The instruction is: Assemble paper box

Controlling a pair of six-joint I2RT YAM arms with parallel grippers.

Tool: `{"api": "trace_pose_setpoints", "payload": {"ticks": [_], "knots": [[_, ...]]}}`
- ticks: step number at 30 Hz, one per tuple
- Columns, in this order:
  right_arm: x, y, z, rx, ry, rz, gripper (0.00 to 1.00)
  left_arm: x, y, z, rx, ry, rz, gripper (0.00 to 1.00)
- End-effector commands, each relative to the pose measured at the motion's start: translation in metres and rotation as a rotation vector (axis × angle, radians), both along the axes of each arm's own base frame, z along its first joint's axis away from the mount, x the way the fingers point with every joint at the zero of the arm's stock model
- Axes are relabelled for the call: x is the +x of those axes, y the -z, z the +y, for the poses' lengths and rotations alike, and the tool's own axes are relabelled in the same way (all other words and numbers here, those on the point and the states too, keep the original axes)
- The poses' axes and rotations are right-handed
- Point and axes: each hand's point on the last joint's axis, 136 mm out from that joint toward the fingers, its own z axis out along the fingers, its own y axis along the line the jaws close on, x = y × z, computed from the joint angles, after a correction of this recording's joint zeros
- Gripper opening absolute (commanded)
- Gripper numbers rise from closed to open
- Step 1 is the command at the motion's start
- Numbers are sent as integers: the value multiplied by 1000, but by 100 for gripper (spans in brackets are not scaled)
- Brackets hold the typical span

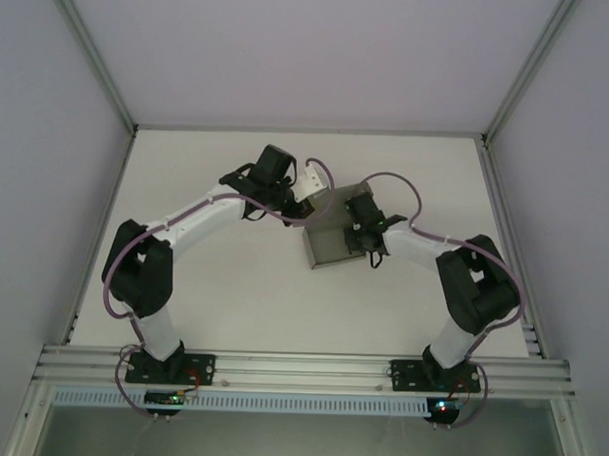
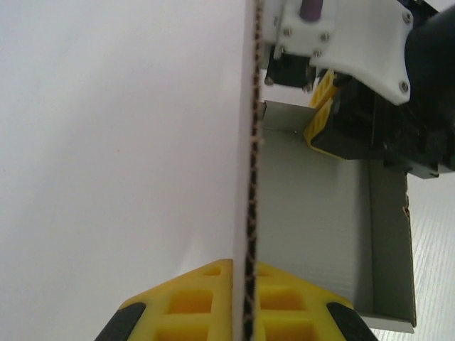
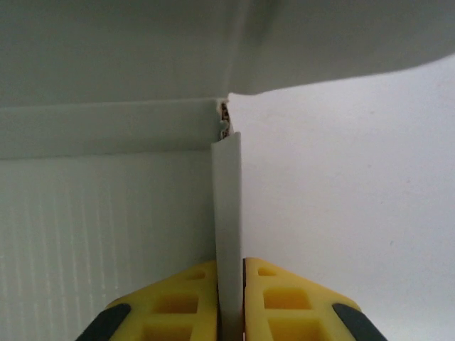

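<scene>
The grey paper box [image 1: 334,247] lies in the middle of the table, partly formed with raised walls. My left gripper [image 1: 308,196] reaches it from the far left and is shut on an upright wall, whose corrugated edge [image 2: 250,177] runs between the yellow fingers [image 2: 192,302]. The box's ribbed grey floor [image 2: 313,220] and a low side wall [image 2: 389,241] lie to the right of that edge. My right gripper [image 1: 369,238] is partly open around another upright wall [image 3: 227,213] at the box's right side, its yellow fingertips [image 3: 284,302] on either side of it near a folded corner [image 3: 225,114].
The white table [image 1: 232,286] stretches round the box, framed by aluminium rails [image 1: 300,368] at the near edge and posts at the sides. The right arm's wrist housing [image 2: 348,42] hangs close above the box in the left wrist view.
</scene>
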Motion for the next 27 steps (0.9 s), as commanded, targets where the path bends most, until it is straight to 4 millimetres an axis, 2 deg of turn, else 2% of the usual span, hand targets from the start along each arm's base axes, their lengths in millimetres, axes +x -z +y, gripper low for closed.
{"api": "trace_pose_setpoints", "payload": {"ticks": [1, 5, 8, 10, 11, 12, 15, 20, 23, 27], "knots": [[-20, 19, -14, -123, 38, 79, 17, -2, -14, -4, -58, 7, 1, 0], [-28, 28, -5, -79, 4, 131, 19, -7, -10, 3, -55, 21, 1, 0], [-29, 29, -3, -66, -6, 139, 15, -11, -9, 6, -58, 31, -1, 0], [-29, 28, 0, -57, -21, 146, 7, -12, -9, 7, -60, 33, -3, 0], [-29, 28, 1, -57, -23, 147, 0, -11, -9, 7, -61, 32, -5, 0], [-29, 29, 0, -63, -23, 151, 0, -11, -8, 7, -61, 30, -3, 0], [-19, 27, -13, -159, 25, 97, 0, -9, -10, 6, -67, 21, -3, 0], [-18, 17, -43, -394, 216, 2, 0, -8, -13, 5, -76, 20, -8, 0], [-17, 20, -44, -461, 230, -25, 0, -7, -12, 5, -72, 15, -6, 0], [-16, 30, -38, -468, 189, -19, 0, -6, -12, 6, -70, 12, -3, 0]]}}
